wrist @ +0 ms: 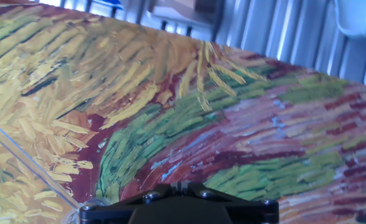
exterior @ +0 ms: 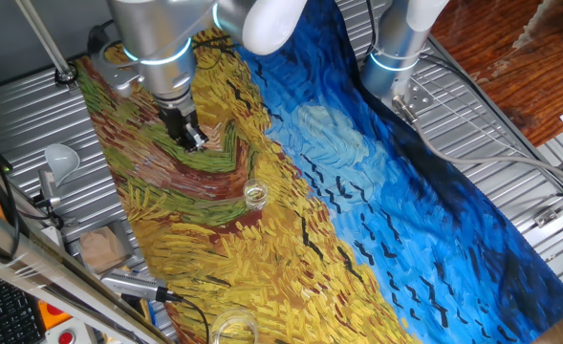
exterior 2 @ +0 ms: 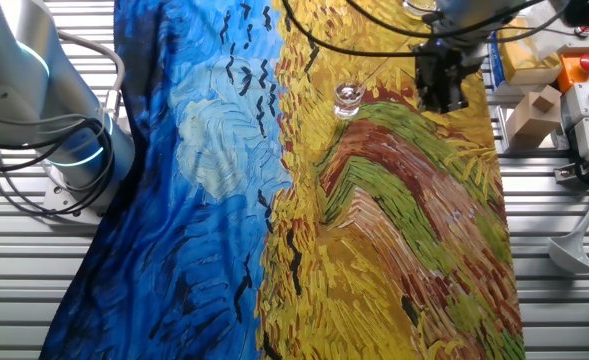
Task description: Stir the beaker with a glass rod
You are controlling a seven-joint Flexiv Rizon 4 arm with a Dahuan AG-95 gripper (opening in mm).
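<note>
Clear glass beaker [exterior: 254, 195], painted, seemingly matt cloth [exterior: 377, 220], ribbed metal table [exterior: 32, 115]

A: What stands between the gripper [exterior: 193, 137] and the beaker [exterior: 254, 195]?

B: Only bare painted cloth [exterior: 357, 191]; the beaker stands alone, apart from the gripper.

A: And beyond it?

B: A wider glass vessel [exterior: 231, 330] sits at the cloth's near edge, well apart. A white funnel [exterior: 61, 161] and a wooden block [exterior: 102, 248] lie off the cloth, on the metal table [exterior: 32, 115].
</note>
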